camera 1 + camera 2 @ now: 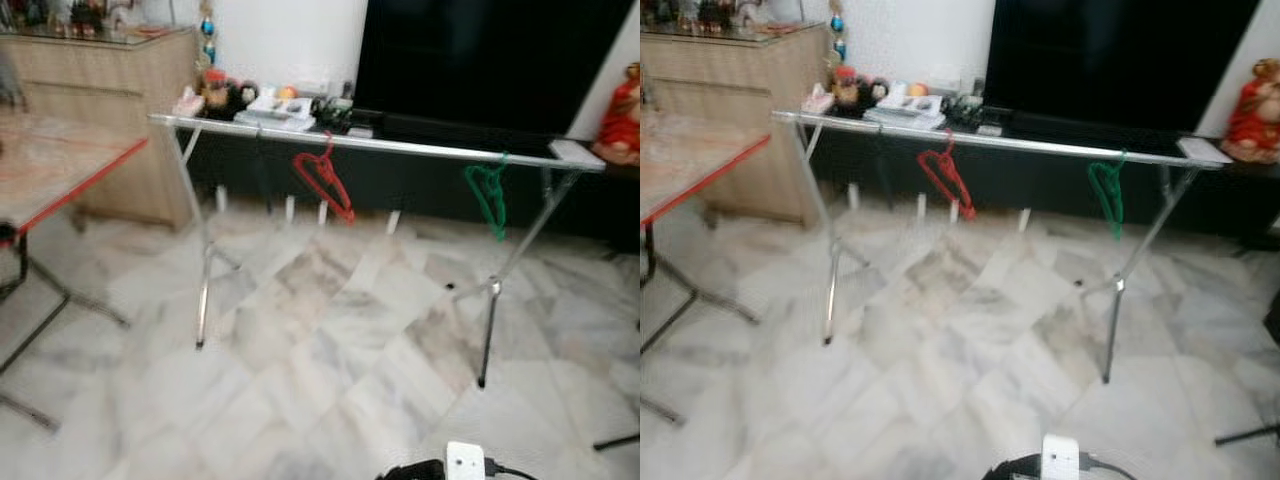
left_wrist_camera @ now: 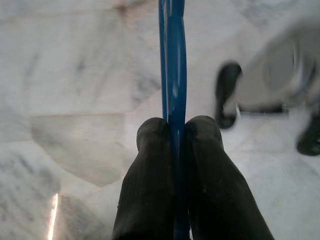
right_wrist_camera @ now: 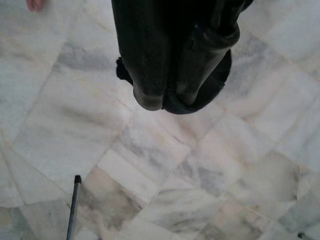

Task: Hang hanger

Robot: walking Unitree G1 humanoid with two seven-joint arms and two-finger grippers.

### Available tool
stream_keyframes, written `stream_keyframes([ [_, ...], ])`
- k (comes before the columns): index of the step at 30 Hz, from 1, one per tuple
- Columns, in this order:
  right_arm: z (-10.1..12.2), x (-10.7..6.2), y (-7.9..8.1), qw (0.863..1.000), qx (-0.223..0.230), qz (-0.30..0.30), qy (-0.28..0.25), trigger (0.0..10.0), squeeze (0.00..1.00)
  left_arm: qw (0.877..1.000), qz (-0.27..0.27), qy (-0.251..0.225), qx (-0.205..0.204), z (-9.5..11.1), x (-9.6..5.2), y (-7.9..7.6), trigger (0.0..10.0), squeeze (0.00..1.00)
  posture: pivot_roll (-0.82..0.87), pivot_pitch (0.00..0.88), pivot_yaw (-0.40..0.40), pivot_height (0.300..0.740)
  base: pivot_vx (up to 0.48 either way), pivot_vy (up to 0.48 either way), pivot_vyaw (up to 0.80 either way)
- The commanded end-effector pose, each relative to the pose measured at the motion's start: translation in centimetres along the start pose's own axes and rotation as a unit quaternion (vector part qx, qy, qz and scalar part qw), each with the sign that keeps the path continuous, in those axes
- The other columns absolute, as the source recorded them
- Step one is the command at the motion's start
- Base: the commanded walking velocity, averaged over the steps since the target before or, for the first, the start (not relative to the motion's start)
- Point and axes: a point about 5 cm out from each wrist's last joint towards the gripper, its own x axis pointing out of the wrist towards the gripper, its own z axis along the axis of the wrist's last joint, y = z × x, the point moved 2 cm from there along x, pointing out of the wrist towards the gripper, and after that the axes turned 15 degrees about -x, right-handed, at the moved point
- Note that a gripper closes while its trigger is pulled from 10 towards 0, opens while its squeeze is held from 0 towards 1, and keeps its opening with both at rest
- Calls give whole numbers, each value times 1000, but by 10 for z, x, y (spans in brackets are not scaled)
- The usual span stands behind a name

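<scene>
A silver drying rack (image 1: 400, 146) stands across the marble floor ahead, its top rail running left to right. A red hanger (image 1: 324, 184) hangs near the rail's middle and a green hanger (image 1: 488, 197) hangs toward its right end. In the left wrist view my left gripper (image 2: 175, 131) is shut on a blue hanger (image 2: 173, 60), whose bar runs straight out between the two black fingers above the floor. The right wrist view has my right gripper (image 3: 162, 104) pointing down at the floor, its fingers closed on something black.
A red-edged table (image 1: 50, 170) stands at the left. A wooden cabinet (image 1: 110, 90) is behind it. A low dark shelf with toys and papers (image 1: 270, 105) runs behind the rack under a black screen (image 1: 480, 60). A white piece with black cable (image 1: 466, 462) is part of my own right arm.
</scene>
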Motion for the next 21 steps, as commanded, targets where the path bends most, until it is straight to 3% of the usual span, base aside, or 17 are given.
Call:
stream_keyframes([
  [1, 18, 3, 4, 999, 4, 2, -44, 10000, 0, 998, -6, -63, 13, 44, 10, -16, 10000, 0, 184, 0, -66, 740, 0, 0, 0],
  [2, 19, 3, 3, 999, -2, 0, -48, 10000, 0, 998, -5, -69, 12, 49, 10, -17, 10000, 0, 184, 0, -66, 740, 0, 0, 0],
  [3, 99, 29, -28, 992, -4, -27, -122, 10000, 0, 996, -7, -90, 14, 65, 13, -24, 10000, 0, 191, 0, -64, 740, 0, 0, 0],
  [4, 131, 33, -39, 988, 0, -36, -149, 10000, 0, 995, -10, -103, 16, 75, 14, -29, 10000, 0, 195, 0, -62, 740, 0, 0, 0],
  [5, 131, 33, -39, 988, 0, -36, -149, 10000, 0, 995, -10, -103, 16, 75, 14, -29, 10000, 0, 195, 0, -62, 740, 0, 0, 0],
  [6, 155, 35, -46, 984, 4, -37, -176, 10000, 0, 990, -18, -135, 23, 98, 15, -39, 10000, 0, 195, 0, -61, 740, 0, 0, 0],
  [8, 168, 36, -52, 982, 4, -36, -184, 10000, 0, 984, -27, -176, 28, 122, 12, -43, 10000, 0, 187, 0, -54, 740, 0, 0, 0],
  [11, 174, 36, -54, 981, 2, -30, -193, 10000, 0, 977, -34, -209, 33, 138, 9, -44, 10000, 0, 189, 0, -52, 740, 0, 0, 0],
  [12, 180, 36, -55, 980, -6, -22, -199, 10000, 0, 966, -44, -251, 41, 157, 3, -45, 10000, 0, 190, 0, -51, 740, 0, 0, 0],
  [13, 180, 36, -55, 980, -6, -22, -199, 10000, 0, 966, -44, -251, 41, 157, 3, -45, 10000, 0, 190, 0, -51, 740, 0, 0, 0],
  [15, 188, 36, -52, 978, -55, -9, -200, 10000, 0, 944, -70, -315, 62, 188, -9, -54, 10000, 0, 197, 0, -52, 740, 0, 0, 0],
  [17, 190, 36, -51, 978, -70, -7, -198, 10000, 0, 940, -76, -326, 67, 193, -12, -57, 10000, 0, 197, 0, -52, 740, 0, 0, 0],
  [21, 207, 36, -34, 966, -155, 35, -202, 10000, 0, 910, -170, -356, 128, 218, -30, -84, 10000, 0, 197, 0, -55, 740, 0, 0, 0],
])
